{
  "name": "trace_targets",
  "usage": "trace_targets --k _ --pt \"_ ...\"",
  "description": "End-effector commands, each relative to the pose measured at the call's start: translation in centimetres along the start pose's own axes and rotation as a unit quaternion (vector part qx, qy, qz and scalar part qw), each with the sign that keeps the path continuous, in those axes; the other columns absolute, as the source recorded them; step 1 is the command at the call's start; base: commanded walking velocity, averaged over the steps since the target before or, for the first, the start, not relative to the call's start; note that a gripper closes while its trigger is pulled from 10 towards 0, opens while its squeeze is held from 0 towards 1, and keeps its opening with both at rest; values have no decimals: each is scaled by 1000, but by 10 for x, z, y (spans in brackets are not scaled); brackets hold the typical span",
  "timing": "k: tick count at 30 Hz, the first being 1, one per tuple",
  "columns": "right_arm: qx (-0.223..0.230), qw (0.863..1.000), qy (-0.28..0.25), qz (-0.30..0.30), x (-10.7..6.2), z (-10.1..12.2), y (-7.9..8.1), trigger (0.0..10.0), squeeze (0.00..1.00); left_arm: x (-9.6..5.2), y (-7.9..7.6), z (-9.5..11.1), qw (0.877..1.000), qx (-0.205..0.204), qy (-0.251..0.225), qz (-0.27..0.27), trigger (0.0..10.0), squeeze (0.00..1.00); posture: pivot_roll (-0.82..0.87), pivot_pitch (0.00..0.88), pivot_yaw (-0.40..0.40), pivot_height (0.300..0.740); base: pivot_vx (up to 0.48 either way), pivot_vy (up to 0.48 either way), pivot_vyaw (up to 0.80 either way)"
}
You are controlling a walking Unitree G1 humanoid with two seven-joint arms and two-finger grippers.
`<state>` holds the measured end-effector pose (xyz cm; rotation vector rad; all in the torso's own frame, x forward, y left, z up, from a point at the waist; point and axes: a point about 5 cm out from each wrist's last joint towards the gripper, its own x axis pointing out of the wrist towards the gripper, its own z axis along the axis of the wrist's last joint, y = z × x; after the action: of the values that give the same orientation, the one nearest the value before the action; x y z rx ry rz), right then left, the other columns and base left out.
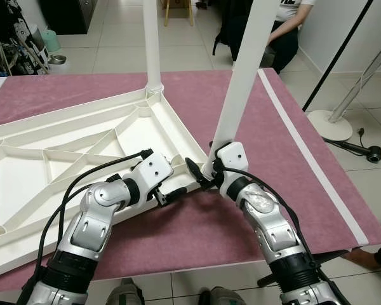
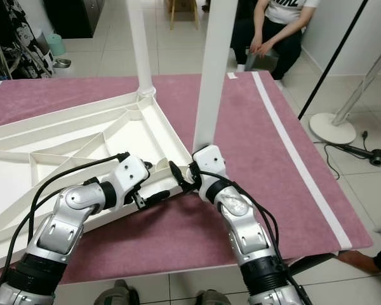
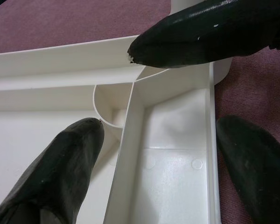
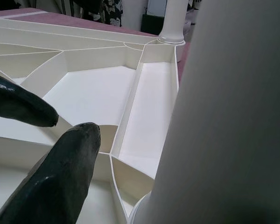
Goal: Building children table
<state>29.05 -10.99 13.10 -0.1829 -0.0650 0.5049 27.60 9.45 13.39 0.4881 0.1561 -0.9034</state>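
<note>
Tabletop (image 1: pixel 57 165), white plastic, lies ribbed underside up on the surface (image 1: pixel 254 127) with its mauve cover. One leg (image 1: pixel 151 44) stands fitted at the far corner. Second leg (image 1: pixel 244 70), long axis nearly upright, meets the near corner socket (image 3: pixel 113 105), clasped low by the right tool (image 1: pixel 203 173). Left tool (image 1: pixel 167 190), fingers spread, straddles the rim just beside that socket; nothing held.
</note>
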Motion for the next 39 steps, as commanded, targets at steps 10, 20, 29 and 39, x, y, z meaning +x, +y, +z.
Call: trace_targets --k 10,20,29,39 --pt "-2 1000 4 -2 2 -1 0 10000 1000 -2 7 0 999 -1 3 53 10000 0 17 0 122 740 0 0 0" --pt "1 1000 2 6 1 0 2 10000 1000 -3 8 -1 998 -1 4 56 10000 0 19 0 0 740 0 0 0" --pt "-45 998 -45 -14 -3 20 -11 10000 0 -14 26 22 987 -7 -73 141 10000 0 9 0 0 740 0 0 0" --pt "-55 998 -38 -1 -5 18 -9 10000 0 -14 25 21 987 -7 -73 141 10000 0 5 0 0 740 0 0 0"
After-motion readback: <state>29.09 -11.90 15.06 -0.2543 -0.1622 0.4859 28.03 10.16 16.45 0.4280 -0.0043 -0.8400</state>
